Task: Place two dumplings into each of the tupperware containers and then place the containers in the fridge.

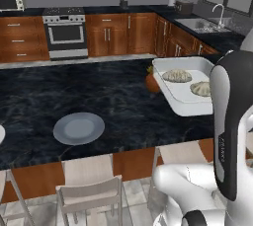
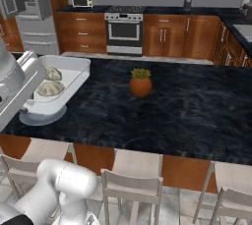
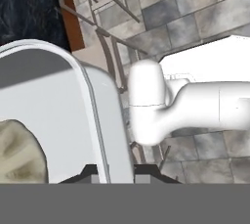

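Lifted tupperware container (image 1: 184, 102), two dumplings (image 1: 177, 76) inside

Gripper (image 3: 116, 173) clamped on raised rim of tupperware container (image 3: 58, 115), one dark fingertip either side of the wall. One dumpling (image 3: 19, 153) inside, lower left. Beyond the rim: tiled floor (image 3: 195, 12), chair frame (image 3: 105, 37), dark counter edge (image 3: 24, 8).

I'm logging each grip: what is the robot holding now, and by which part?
A tupperware container with two dumplings, pinched by its rim between the jaws.
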